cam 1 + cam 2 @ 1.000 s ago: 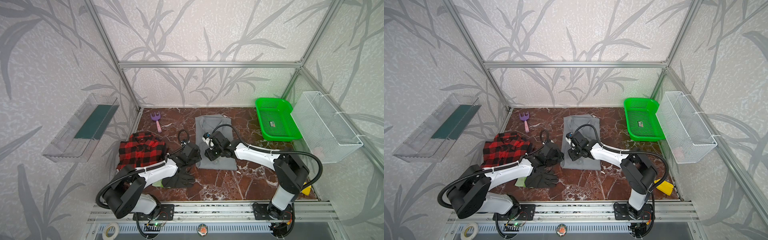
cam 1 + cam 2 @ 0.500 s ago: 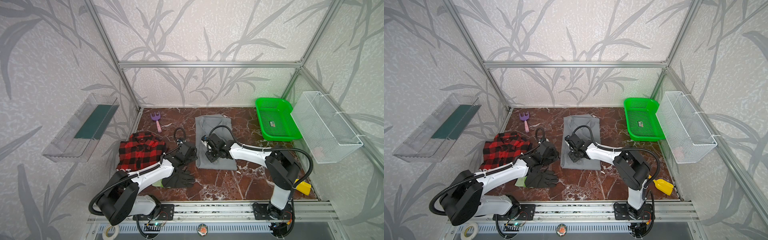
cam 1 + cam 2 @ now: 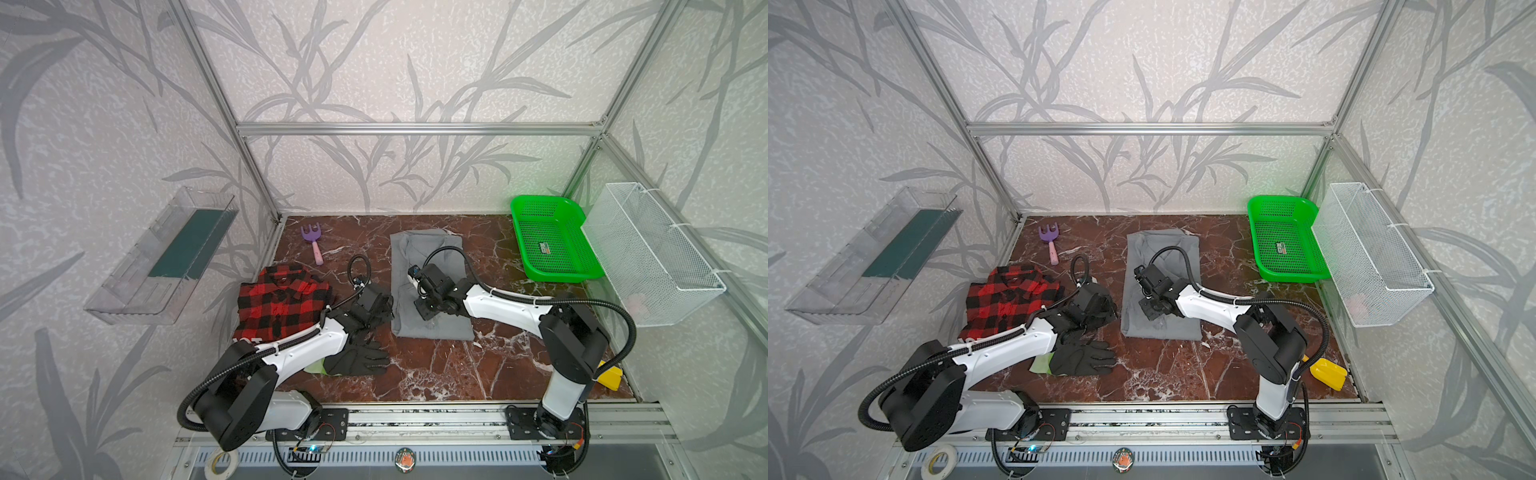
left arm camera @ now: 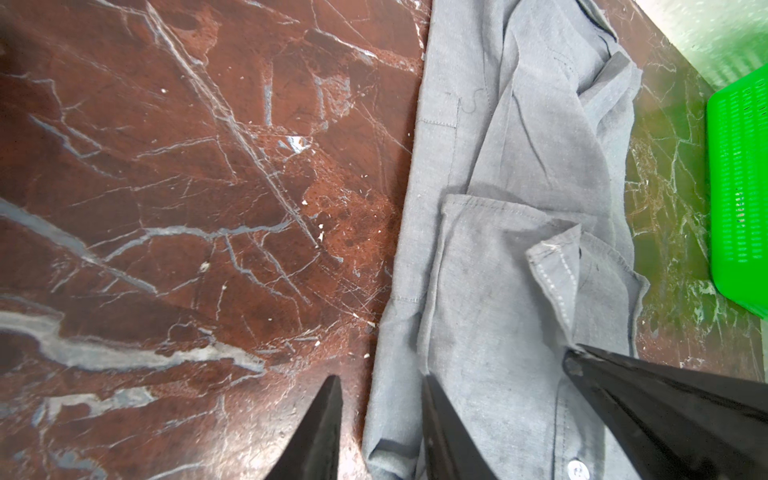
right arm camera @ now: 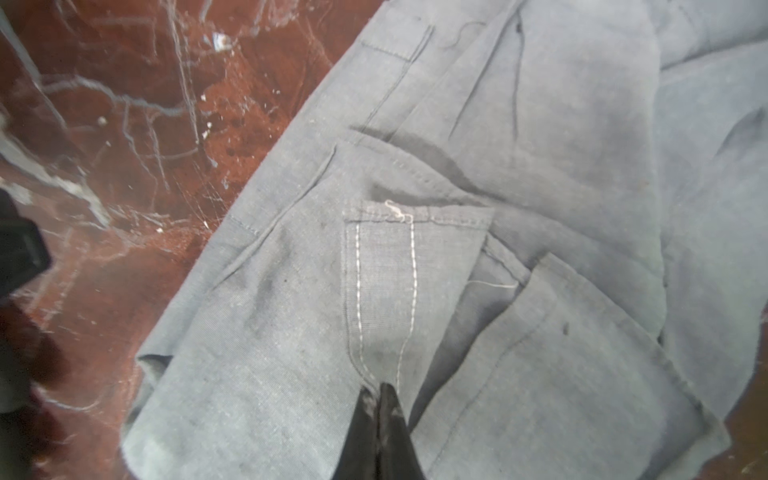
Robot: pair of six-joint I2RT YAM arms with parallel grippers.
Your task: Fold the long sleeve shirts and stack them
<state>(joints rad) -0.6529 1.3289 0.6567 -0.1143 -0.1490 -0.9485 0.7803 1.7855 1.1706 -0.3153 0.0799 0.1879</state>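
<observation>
Plain grey shirt [image 3: 405, 266], red-and-black buffalo plaid shirt [image 3: 278, 303], green basket [image 3: 557, 277], purple rake [image 3: 309, 237], black glove [image 3: 357, 361], white-veined red-brown marble [image 3: 436, 365]

Grey shirt [image 3: 404, 291] [image 3: 1131, 307]: you see it thin, creased, folded into a long narrow rectangle, flat mid-worktop [image 3: 436, 365], white-stitched placket [image 5: 384, 291] turned up | Plaid shirt [image 3: 278, 303] [image 3: 1005, 299]: red-and-black, rough rectangle, collar rearward, white lettering at near hem, well left of the grey
</observation>
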